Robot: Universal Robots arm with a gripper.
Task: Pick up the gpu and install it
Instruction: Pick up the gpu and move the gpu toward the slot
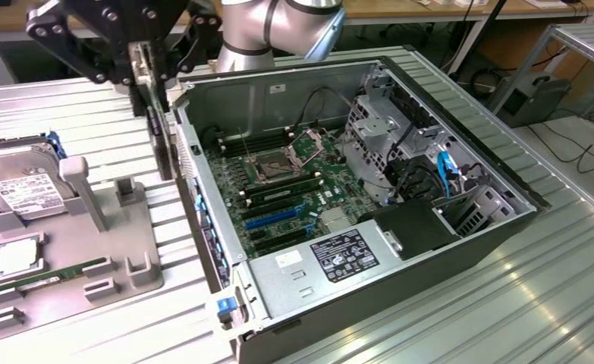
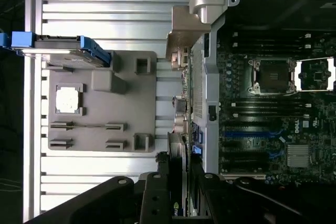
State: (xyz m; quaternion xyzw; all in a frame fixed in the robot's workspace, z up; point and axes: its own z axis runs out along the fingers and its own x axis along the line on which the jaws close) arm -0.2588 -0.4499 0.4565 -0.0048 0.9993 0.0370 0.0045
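Pincer (image 1: 145, 76) pinching the gpu (image 1: 161, 148), upright, seemingly just outside the case (image 1: 378, 296) wall, wrist view seeing it edge-on

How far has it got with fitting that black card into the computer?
Pickup looks done: the pincer grips the thin black circuit card upright, just outside the open grey computer case. Left: seating it; the blue motherboard slots stand empty.

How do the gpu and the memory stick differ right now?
The gpu is black and hangs upright in the end effector beside the case; the memory stick is green, narrower, and rests in the gray fixture. Both are outside the case.
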